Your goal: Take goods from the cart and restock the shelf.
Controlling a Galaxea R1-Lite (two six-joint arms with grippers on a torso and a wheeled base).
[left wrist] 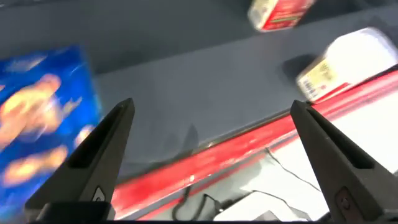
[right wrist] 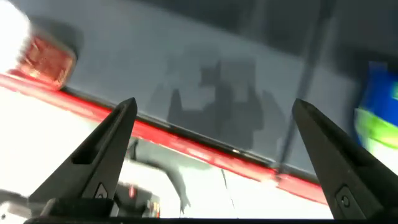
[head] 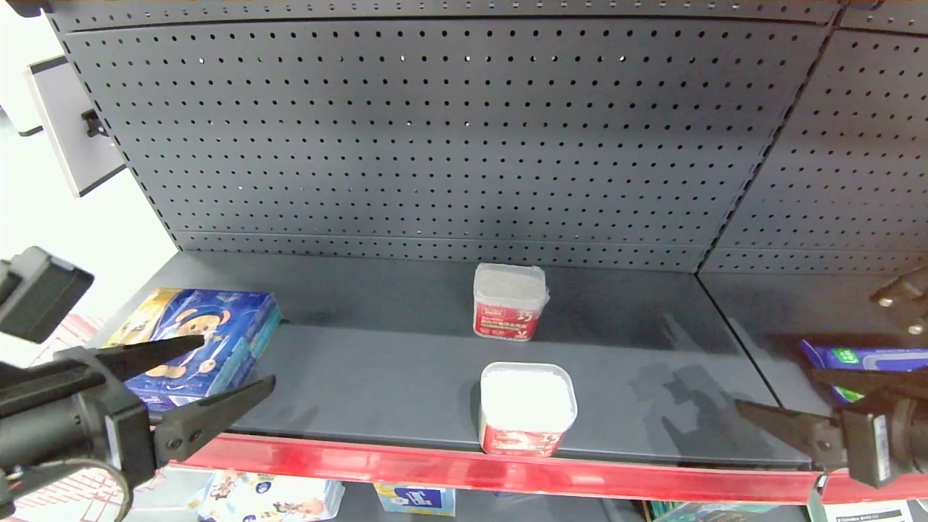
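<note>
Dark shelf (head: 377, 362), red edge (head: 362, 464), pegboard back (head: 435, 145); left claw (head: 238, 360) and right claw (head: 777, 390) agape, empty.

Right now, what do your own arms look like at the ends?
Both are matte black. The left gripper and right gripper each end in two long jaws tapering to points, set on a blocky black body with a pale strip on its side. A thin grey cable loops below the left one.

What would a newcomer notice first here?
On the shelf, two white tubs stand centred: the nearer tub at the red front edge, the farther tub behind it. A blue bear box lies at its left end by the open left claw; the open right claw is near a blue packet.
</note>
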